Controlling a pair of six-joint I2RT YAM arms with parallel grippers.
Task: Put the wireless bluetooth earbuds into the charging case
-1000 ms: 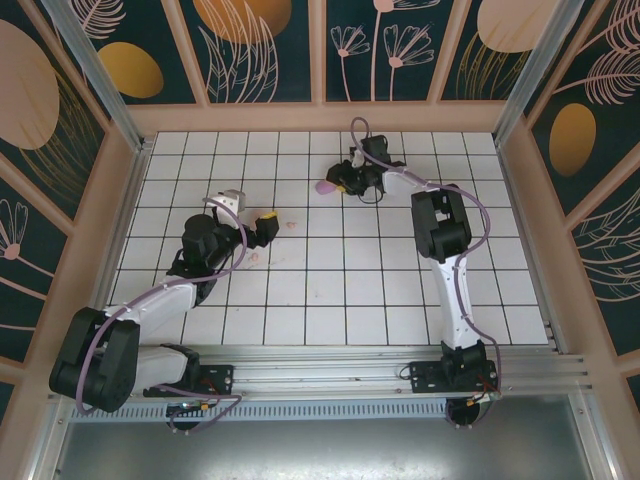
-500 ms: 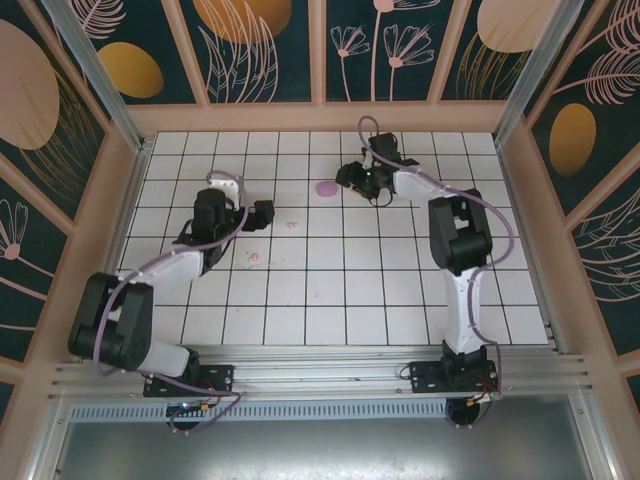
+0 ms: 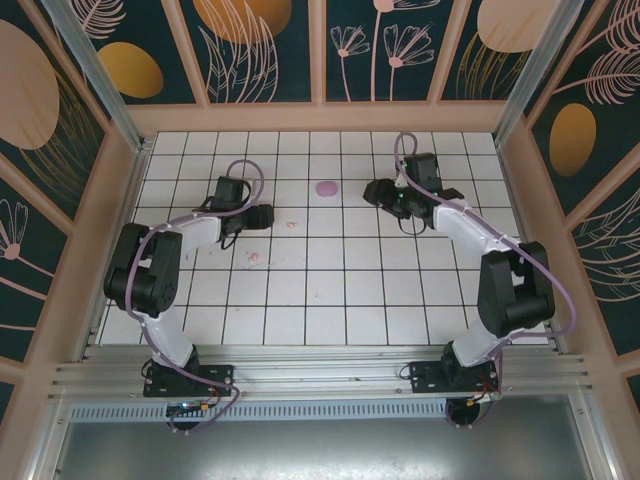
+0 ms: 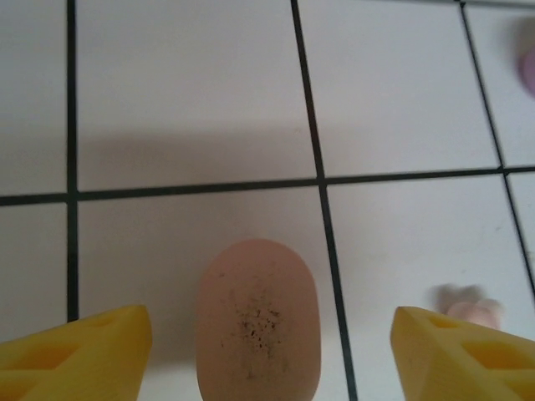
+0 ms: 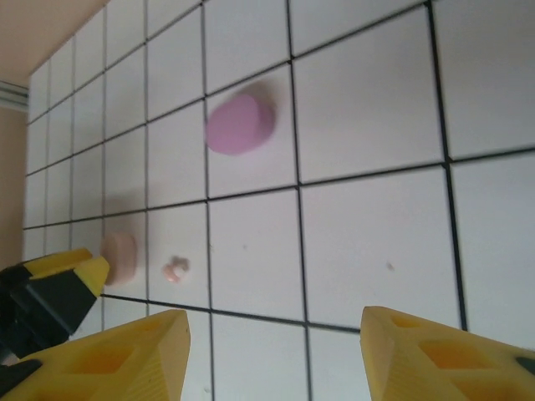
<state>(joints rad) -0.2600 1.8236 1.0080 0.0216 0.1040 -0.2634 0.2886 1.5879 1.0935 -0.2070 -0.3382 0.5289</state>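
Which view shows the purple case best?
Right wrist: the purple case appears whole and largest. Top external shows it whole but small; left wrist catches a blurred sliver at its right edge.

Pink case [image 4: 257,322], lower end off the bottom edge; 1 blurry pale earbud [image 4: 468,305] nearby.

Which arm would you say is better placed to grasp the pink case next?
Left: the left fingers stand open on either side of the pink case. The right fingers are open too, but sit apart from it, nearer the purple case.
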